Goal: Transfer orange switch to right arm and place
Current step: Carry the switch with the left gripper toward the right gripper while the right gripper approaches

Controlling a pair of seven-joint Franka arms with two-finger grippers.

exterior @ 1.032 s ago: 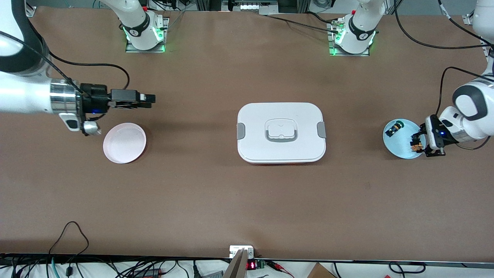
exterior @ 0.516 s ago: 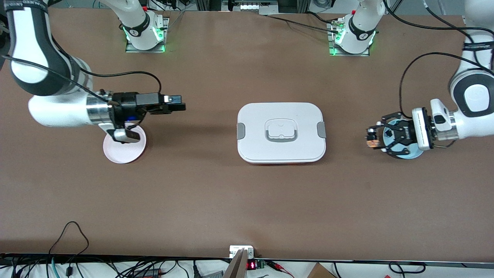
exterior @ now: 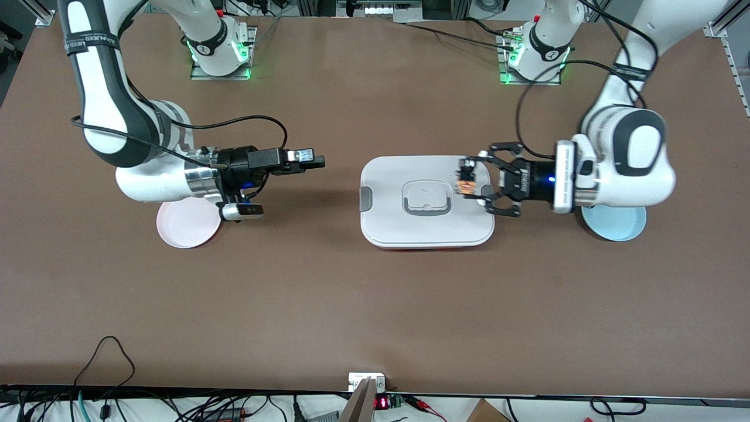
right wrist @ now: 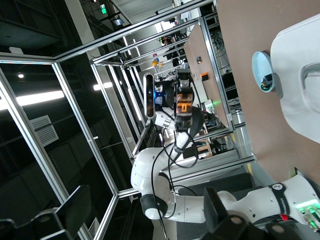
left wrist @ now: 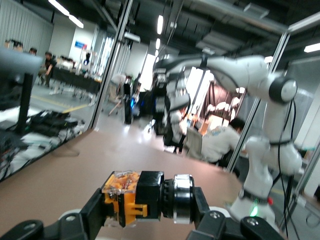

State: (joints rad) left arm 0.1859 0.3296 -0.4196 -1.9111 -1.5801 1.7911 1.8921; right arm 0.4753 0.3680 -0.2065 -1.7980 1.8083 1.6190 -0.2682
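We carry the orange switch (exterior: 466, 186) clamped in our left pincer (exterior: 472, 186), which hangs over the white lidded container (exterior: 426, 201) at its end toward the left arm. In the left wrist view the switch (left wrist: 131, 197) sits crosswise between the fingers (left wrist: 97, 207), its orange body and silver collar standing clear of them, which we judge leaves a free part for the other pincer to take.

Our right pincer (exterior: 313, 161) is over the bare counter (exterior: 375, 305), well apart from the container and pointing along the counter toward the left pincer. Its fingers are apart. The right wrist view looks straight down that line and shows the switch (right wrist: 182, 106) held up facing it.

The two wrists are turned level and face one another, so we judge the handover has not yet begun. The pink plate (exterior: 187, 225) lies under the right wrist, the likely place to set the switch; the blue plate (exterior: 614, 223) lies under the left wrist.
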